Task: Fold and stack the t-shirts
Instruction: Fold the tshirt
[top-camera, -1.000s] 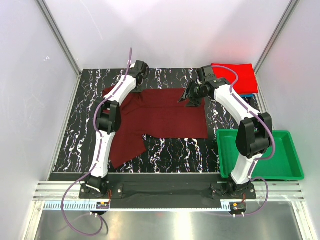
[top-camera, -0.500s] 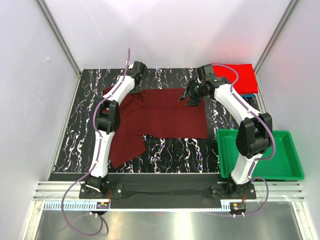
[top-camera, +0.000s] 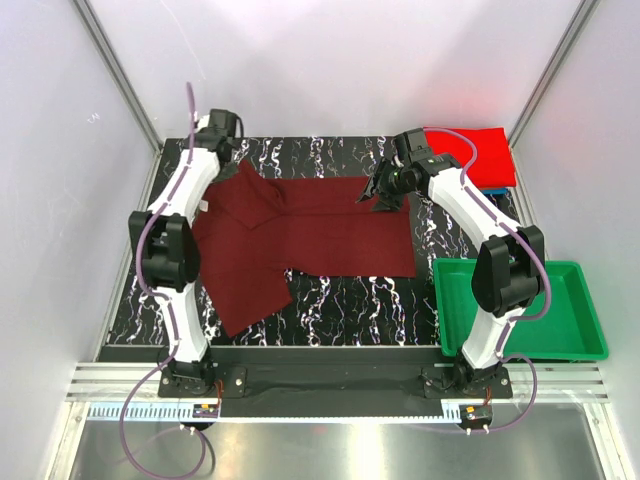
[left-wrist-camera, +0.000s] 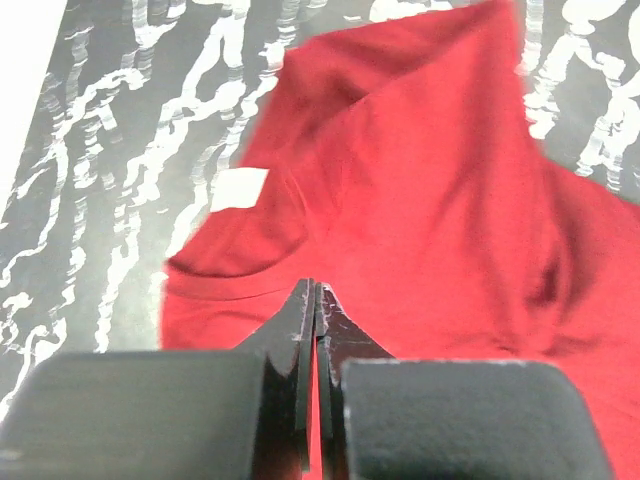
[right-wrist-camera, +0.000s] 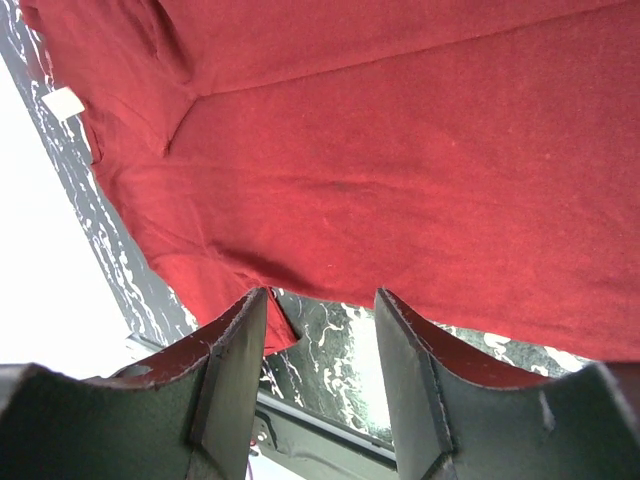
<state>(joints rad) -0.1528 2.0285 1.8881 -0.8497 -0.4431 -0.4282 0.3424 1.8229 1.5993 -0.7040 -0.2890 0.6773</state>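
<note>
The dark maroon t-shirt (top-camera: 330, 235) lies spread across the middle of the black marbled table (top-camera: 330, 300). Its far-left part is pulled up into a peak. My left gripper (top-camera: 226, 150) is at the far left corner, shut on that shirt's cloth (left-wrist-camera: 420, 200) near the collar with its white label (left-wrist-camera: 238, 190). My right gripper (top-camera: 385, 195) stands open at the shirt's far right edge (right-wrist-camera: 400, 150), with bare table between its fingertips (right-wrist-camera: 240, 330). A folded bright red t-shirt (top-camera: 470, 155) lies at the back right, and a thin blue edge (top-camera: 492, 188) shows under it.
A green plastic tray (top-camera: 590, 325) sits at the near right beside the right arm's base. White walls with metal rails close in the table on the left, back and right.
My left gripper has shut and swung left toward the far left corner, dragging the maroon shirt's upper left part with it. The right arm has not moved.
</note>
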